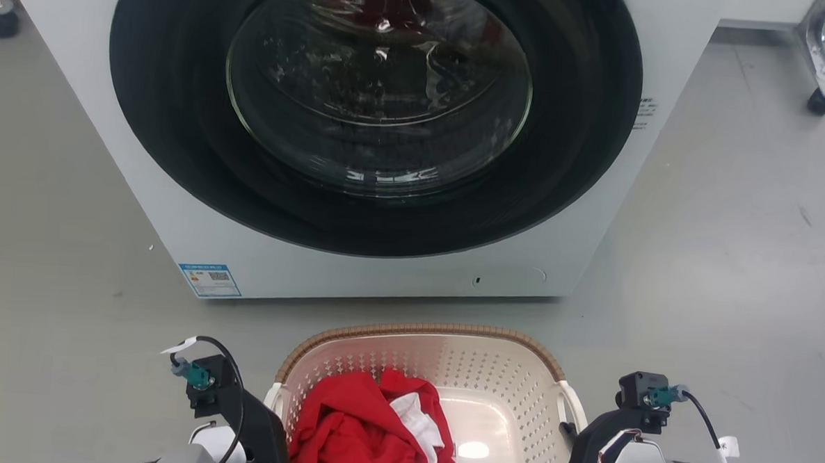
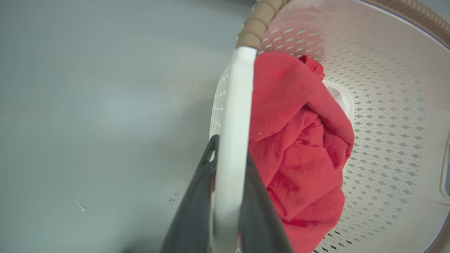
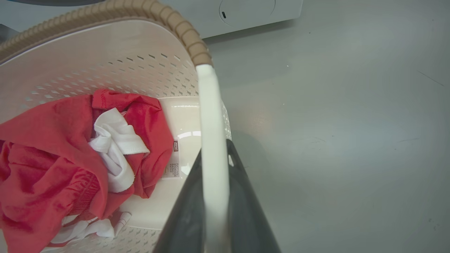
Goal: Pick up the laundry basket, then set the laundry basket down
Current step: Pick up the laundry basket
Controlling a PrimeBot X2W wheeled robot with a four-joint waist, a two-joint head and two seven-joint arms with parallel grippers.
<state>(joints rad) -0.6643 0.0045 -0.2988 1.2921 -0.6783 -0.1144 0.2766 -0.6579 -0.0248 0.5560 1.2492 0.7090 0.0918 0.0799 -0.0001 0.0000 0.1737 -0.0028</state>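
The left fingers are clamping the white left handle of the laundry basket, one dark finger pressing each side of the bar, and the right fingers are clamping the white right handle in the same way. The basket is sitting between the two arms in the head view, just in front of the white washing machine, with the machine's round glass door facing it; whether its bottom is touching the grey floor I cannot tell. A bundle of red clothing is lying in the basket toward the robot's left side, with a white garment tucking into its folds, and the glossy bottom is showing bare toward the right side.
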